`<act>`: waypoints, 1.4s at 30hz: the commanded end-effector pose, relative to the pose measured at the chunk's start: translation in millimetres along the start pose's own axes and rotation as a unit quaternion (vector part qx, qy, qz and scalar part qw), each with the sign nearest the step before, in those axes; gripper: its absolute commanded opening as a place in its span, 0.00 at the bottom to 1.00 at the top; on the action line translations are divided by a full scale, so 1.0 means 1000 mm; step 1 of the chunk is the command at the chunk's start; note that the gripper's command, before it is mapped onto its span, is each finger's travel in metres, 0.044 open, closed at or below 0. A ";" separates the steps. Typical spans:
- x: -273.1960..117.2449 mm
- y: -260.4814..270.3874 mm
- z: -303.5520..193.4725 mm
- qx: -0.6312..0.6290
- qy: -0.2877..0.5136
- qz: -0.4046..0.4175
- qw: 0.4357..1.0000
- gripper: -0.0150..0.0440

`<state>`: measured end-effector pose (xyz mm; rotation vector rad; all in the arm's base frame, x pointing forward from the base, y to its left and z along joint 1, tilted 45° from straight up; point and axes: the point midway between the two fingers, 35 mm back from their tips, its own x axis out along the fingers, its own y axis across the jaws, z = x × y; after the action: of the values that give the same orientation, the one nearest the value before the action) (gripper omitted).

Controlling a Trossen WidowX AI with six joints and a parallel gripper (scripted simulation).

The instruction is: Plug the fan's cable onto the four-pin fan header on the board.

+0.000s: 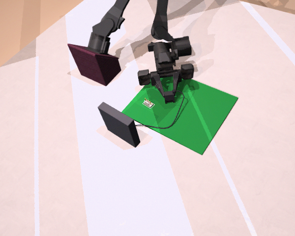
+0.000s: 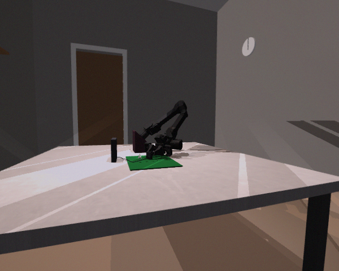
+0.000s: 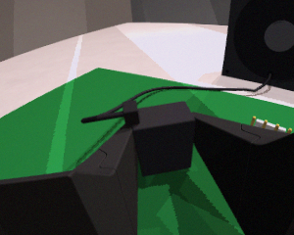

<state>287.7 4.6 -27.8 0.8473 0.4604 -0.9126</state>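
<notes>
My gripper [image 1: 169, 95] [image 3: 161, 124] is shut on the black plug [image 1: 169, 98] [image 3: 164, 144], low over the green board [image 1: 206, 114] [image 2: 155, 166] [image 3: 29, 132]. The plug's underside is hard to see, so I cannot tell whether it touches the board. The four-pin header [image 1: 150, 105] [image 2: 139, 156] [image 3: 270, 125], white with gold pins, stands uncovered, left of the plug in the top view and beyond the right finger in the wrist view. The black cable [image 1: 180, 109] [image 3: 196, 89] loops from the plug across the board to the fan [image 1: 117, 127] [image 2: 113, 150] [image 3: 245, 54].
The fan stands upright by the board's near-left edge. A dark red block [image 1: 91, 62] [image 2: 138, 141] is behind the fan, left of my gripper, with a dark jointed linkage [image 1: 106, 25] reaching to it. The cable's slack lies low between plug and fan.
</notes>
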 end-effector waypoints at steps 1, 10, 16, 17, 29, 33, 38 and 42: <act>0.000 0.000 0.000 0.000 0.000 0.000 1.000 0.25; 0.000 0.000 0.000 0.000 0.000 0.000 1.000 0.52; 0.000 0.000 0.000 0.000 0.000 0.000 1.000 0.60; 0.000 0.000 0.000 0.000 0.000 0.000 1.000 0.60; 0.000 0.000 0.000 0.000 0.000 0.000 1.000 0.60; 0.000 0.000 0.000 0.000 0.000 0.000 1.000 0.60; -0.007 0.002 0.002 0.000 0.001 0.000 1.000 0.60; -0.018 0.004 0.005 0.001 0.002 -0.001 1.000 0.60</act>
<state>280.5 9.0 -20.4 0.8368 0.4791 -0.9172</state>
